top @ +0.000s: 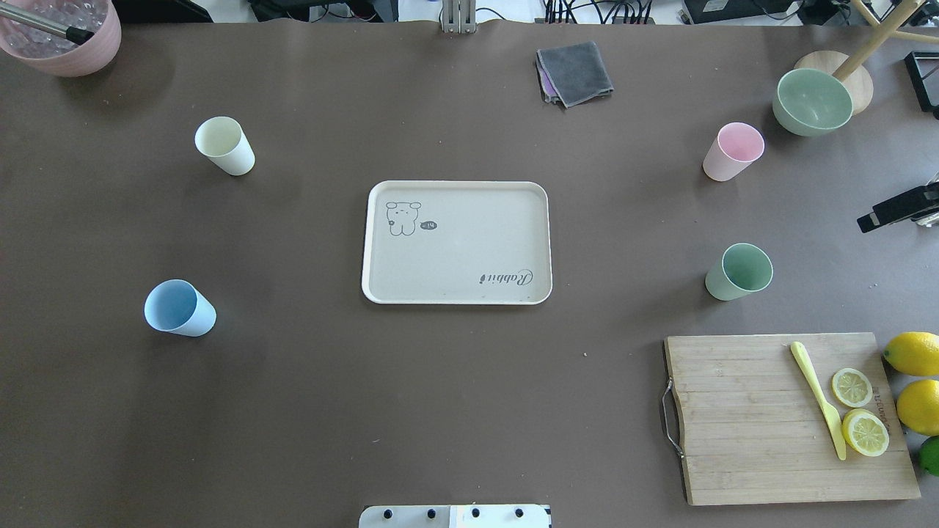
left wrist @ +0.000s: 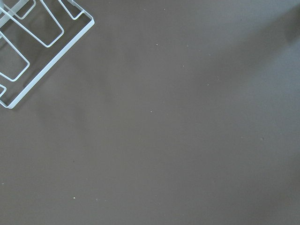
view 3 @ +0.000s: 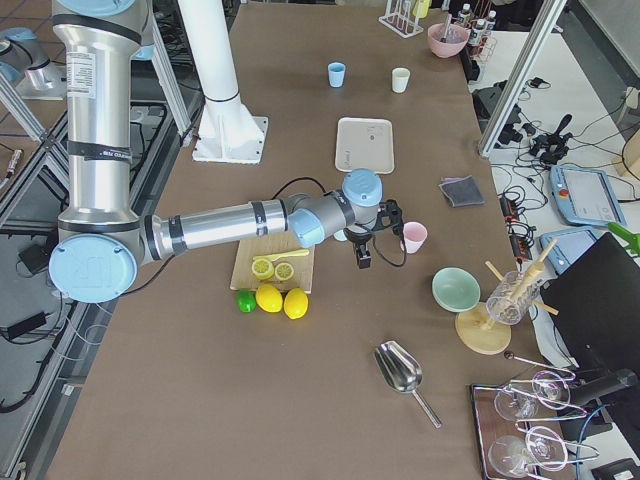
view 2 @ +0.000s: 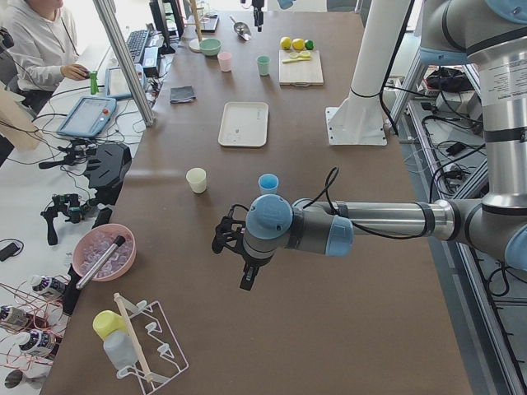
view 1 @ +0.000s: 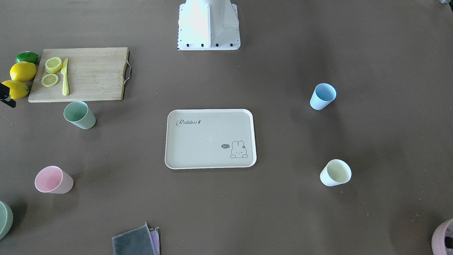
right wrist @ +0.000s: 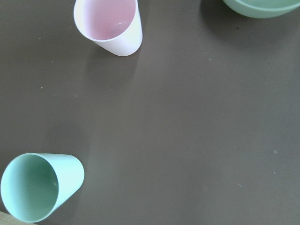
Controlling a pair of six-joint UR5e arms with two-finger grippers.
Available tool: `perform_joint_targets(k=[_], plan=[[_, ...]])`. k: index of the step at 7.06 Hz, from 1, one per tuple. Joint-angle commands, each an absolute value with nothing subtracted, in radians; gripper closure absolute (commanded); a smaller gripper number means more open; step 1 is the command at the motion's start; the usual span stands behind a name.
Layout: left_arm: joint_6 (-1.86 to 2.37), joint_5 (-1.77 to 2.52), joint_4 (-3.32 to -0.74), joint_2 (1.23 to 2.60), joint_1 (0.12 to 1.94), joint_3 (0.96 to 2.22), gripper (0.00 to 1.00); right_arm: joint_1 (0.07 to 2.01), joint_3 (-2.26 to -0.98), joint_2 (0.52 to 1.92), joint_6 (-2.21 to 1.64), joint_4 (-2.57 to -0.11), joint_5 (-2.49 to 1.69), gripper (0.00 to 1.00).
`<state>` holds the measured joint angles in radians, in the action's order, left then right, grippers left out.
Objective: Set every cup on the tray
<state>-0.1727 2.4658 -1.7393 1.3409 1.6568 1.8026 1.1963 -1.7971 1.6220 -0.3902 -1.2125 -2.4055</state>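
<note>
The beige Rabbit tray (view 1: 208,141) lies empty at the table's middle, also in the overhead view (top: 455,249). All the cups stand on the table, off the tray: mint green (top: 739,271) and pink (top: 732,151) on my right, light blue (top: 178,308) and cream (top: 225,145) on my left. My right gripper (view 3: 362,257) hovers beside the pink cup (right wrist: 108,26) and mint cup (right wrist: 40,192); I cannot tell if it is open. My left gripper (view 2: 234,262) hangs above bare table, nearer the table's left end than the blue cup (view 2: 268,183); I cannot tell its state.
A wooden cutting board (top: 763,440) with lemon slices and a yellow knife lies front right, lemons beside it. A green bowl (top: 812,101), a grey cloth (top: 576,72) and a pink bowl (top: 66,44) sit along the far edge. A wire rack (left wrist: 33,42) stands at the left end.
</note>
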Motion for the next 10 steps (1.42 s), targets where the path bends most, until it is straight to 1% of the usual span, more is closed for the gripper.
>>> perform_joint_targets(k=[1, 3, 5, 6, 8, 9, 10], plan=[[-0.169, 2.468, -1.75, 1.335, 1.657, 1.802, 0.02, 1.068, -1.805, 1.621, -0.619, -1.096, -2.384, 0.0], [-0.167, 2.474, -1.749, 1.335, 1.657, 1.799, 0.02, 0.97, -1.795, 1.603, -0.661, -1.08, -2.283, 0.02], [-0.138, 2.48, -1.75, 1.335, 1.657, 1.801, 0.02, 0.933, -1.761, 1.575, -0.707, -1.078, -2.275, 0.07], [-0.137, 2.488, -1.75, 1.335, 1.657, 1.801, 0.02, 0.928, -1.74, 1.559, -0.707, -1.078, -2.273, 0.19], [-0.137, 2.49, -1.75, 1.336, 1.657, 1.801, 0.02, 0.925, -1.712, 1.532, -0.709, -1.08, -2.275, 0.51], [-0.096, 2.517, -1.744, 1.341, 1.657, 1.801, 0.02, 0.925, -1.712, 1.532, -0.71, -1.08, -2.279, 0.91], [0.031, 2.557, -1.764, 1.348, 1.634, 1.808, 0.02, 0.925, -1.712, 1.52, -0.71, -1.083, -2.287, 1.0]])
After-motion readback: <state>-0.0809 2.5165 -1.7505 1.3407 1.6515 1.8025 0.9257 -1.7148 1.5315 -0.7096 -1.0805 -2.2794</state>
